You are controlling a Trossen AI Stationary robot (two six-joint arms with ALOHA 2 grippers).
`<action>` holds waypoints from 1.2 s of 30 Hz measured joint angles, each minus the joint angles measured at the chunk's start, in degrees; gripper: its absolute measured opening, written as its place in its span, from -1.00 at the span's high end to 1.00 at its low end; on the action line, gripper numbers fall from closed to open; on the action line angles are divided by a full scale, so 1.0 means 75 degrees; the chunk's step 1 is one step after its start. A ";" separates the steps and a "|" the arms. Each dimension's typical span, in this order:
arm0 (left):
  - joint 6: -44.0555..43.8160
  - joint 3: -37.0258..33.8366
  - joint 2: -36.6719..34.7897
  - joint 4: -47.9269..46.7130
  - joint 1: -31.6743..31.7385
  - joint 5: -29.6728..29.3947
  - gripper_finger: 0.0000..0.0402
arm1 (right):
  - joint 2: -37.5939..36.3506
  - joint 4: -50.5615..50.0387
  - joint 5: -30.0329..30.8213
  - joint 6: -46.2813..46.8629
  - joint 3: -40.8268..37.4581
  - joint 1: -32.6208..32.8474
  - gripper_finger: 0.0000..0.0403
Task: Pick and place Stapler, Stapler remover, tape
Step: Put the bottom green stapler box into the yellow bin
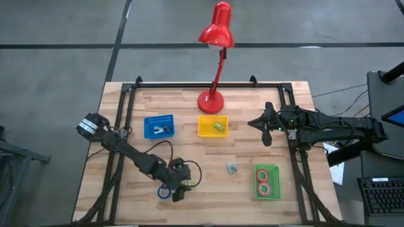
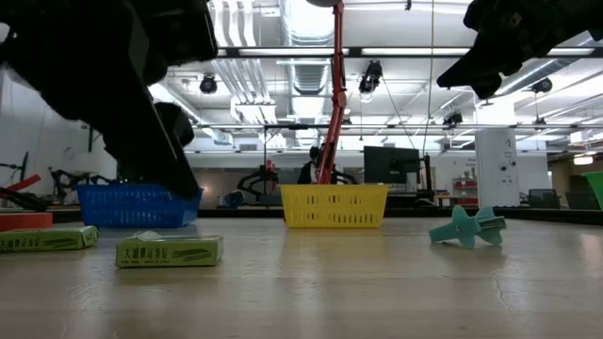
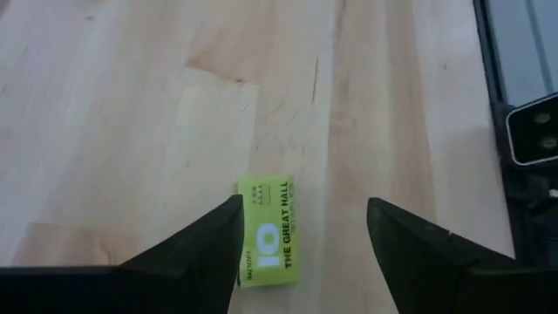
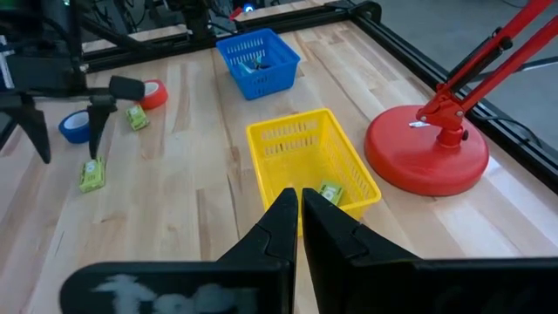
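My left gripper (image 3: 301,222) is open and points down near the table's near edge (image 1: 178,189). Below it a small green staple box (image 3: 266,231) lies flat on the wood, closer to one finger than the other, and I see no touch. A second green box (image 4: 137,118), a blue tape roll (image 4: 74,126) and a red tape roll (image 4: 153,92) lie flat close by. Two more red rolls (image 1: 265,181) lie in the green bin (image 1: 278,183). The teal staple remover (image 2: 468,228) rests on the table (image 1: 232,168). My right gripper (image 4: 299,205) is shut and hovers at the right (image 1: 265,126).
The blue bin (image 1: 158,126) holds small items, and the yellow bin (image 1: 205,131) holds a green box (image 4: 331,193). A red desk lamp stands on its round base (image 1: 210,101) at the far edge. A black frame (image 1: 126,120) runs along the table's sides. Bare wood lies between the bins and the near edge.
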 joint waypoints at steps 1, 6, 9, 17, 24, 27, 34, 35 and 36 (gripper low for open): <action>0.0093 0.0014 -0.0105 -0.0082 0.0000 -0.0003 -0.21 | -0.0001 0.0001 0.0000 -0.0011 0.0000 0.0000 0.91; 0.0247 0.0111 -0.1010 -0.1251 0.0051 -0.0139 -0.21 | 0.0000 -0.0002 0.0000 -0.0011 0.0002 -0.0003 0.91; 0.0285 0.0057 -0.1446 -0.1892 0.0064 -0.0768 -0.21 | 0.0001 -0.0001 0.0000 -0.0003 0.0000 -0.0003 0.91; 0.1533 0.0297 -0.1666 -0.1100 0.0701 -0.1366 -0.21 | 0.0002 -0.0001 0.0000 -0.0014 0.0000 -0.0001 0.91; 0.3074 0.0370 -0.1561 -0.0337 0.0789 -0.0733 -0.21 | 0.0002 -0.0008 0.0000 -0.0001 0.0000 0.0000 0.91; 0.2473 0.0366 -0.1547 -0.0523 0.0761 -0.0191 -0.21 | 0.0001 -0.0010 0.0000 -0.0014 0.0000 0.0000 0.91; 0.1819 0.0289 -0.0886 -0.0908 0.0179 -0.0188 -0.21 | 0.0002 -0.0012 0.0000 0.0001 0.0000 0.0000 0.91; 0.1594 0.0292 -0.0751 -0.0908 0.0160 -0.0198 -0.22 | 0.0001 -0.0012 0.0000 0.0001 0.0002 0.0000 0.91; 0.1435 0.0300 -0.0635 -0.0899 0.0141 -0.0204 -0.22 | 0.0000 -0.0014 0.0000 -0.0011 0.0003 0.0000 0.91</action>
